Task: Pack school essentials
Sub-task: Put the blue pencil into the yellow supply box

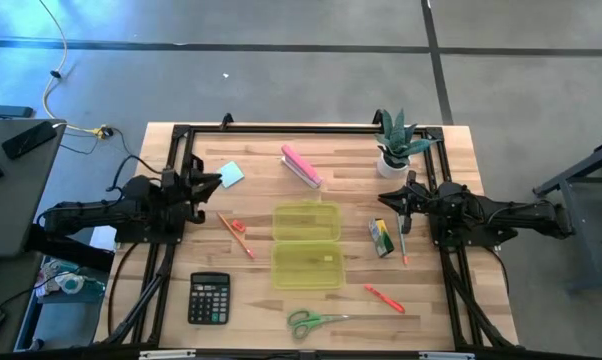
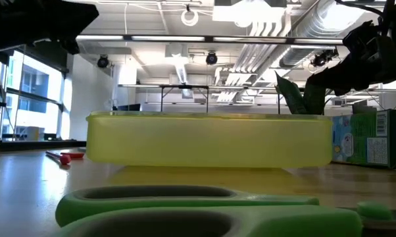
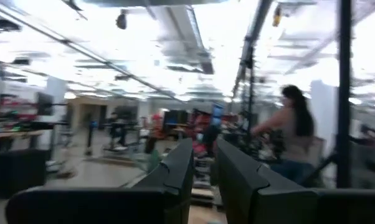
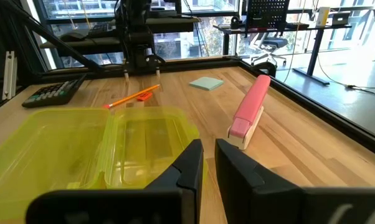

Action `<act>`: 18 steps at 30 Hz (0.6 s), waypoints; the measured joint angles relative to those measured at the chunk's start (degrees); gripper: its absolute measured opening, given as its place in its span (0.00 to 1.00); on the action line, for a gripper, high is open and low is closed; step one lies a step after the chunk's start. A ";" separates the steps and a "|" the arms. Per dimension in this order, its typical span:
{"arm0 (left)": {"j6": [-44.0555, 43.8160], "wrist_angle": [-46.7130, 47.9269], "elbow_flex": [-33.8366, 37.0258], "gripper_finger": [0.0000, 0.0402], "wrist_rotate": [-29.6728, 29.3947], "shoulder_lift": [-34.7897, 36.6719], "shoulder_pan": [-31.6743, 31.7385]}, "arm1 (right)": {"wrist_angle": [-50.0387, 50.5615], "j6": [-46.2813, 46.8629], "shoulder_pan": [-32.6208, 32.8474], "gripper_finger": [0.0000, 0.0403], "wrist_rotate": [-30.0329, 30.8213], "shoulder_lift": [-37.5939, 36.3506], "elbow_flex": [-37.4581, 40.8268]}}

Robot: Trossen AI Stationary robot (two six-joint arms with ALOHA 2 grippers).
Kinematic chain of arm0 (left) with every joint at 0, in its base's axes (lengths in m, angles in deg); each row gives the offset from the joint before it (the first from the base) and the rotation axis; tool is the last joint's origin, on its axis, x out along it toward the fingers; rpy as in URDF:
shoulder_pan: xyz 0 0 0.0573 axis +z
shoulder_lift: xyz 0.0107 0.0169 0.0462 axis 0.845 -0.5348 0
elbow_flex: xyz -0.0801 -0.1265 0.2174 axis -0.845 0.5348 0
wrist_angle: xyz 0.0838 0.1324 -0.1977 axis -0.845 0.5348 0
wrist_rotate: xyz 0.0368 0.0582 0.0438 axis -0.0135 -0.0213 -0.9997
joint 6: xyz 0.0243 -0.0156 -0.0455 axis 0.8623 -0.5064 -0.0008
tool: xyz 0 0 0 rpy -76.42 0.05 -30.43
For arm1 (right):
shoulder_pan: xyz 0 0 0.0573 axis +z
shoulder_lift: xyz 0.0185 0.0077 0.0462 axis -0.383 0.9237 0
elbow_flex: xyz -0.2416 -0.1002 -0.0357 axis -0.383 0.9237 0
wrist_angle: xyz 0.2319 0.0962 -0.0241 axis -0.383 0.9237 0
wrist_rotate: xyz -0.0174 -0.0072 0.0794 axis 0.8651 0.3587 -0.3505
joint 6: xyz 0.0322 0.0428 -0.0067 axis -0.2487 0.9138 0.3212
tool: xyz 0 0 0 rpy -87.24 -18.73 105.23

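A yellow-green open container point(image 1: 306, 246) lies at the table's middle, also seen in the low view point(image 2: 208, 139) and the right wrist view point(image 4: 94, 146). Around it lie the light-blue note pad point(image 1: 231, 175), an orange pencil point(image 1: 236, 235), the crayon box point(image 1: 382, 237), an orange-red pen, a grey-blue pencil with an orange end and the green-handled scissors point(image 1: 316, 320). My left gripper point(image 1: 209, 183) hovers near the note pad, its fingers point(image 3: 175, 177) close together on nothing. My right gripper point(image 1: 389, 197) hovers above the crayon box's far side, its fingers point(image 4: 190, 165) also nearly together and empty.
A pink oblong block point(image 1: 301, 165) lies beyond the container, a potted plant point(image 1: 396, 148) at the far right, a black calculator point(image 1: 209, 298) at the near left. A black frame point(image 1: 281, 128) runs along the table's edges. A person point(image 3: 293, 134) stands in the room beyond.
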 joint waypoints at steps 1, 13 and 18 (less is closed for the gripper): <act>-0.22 0.86 0.00 0.14 1.17 0.00 -0.02 | -0.02 -0.18 -0.01 0.09 0.01 0.00 -0.01; -9.53 22.97 0.00 0.14 5.76 -0.02 -0.02 | -0.06 1.87 -0.01 0.09 0.01 0.00 0.01; -10.42 26.89 0.00 0.14 5.76 -0.02 -0.02 | -1.50 6.67 -0.01 0.09 0.06 0.00 0.01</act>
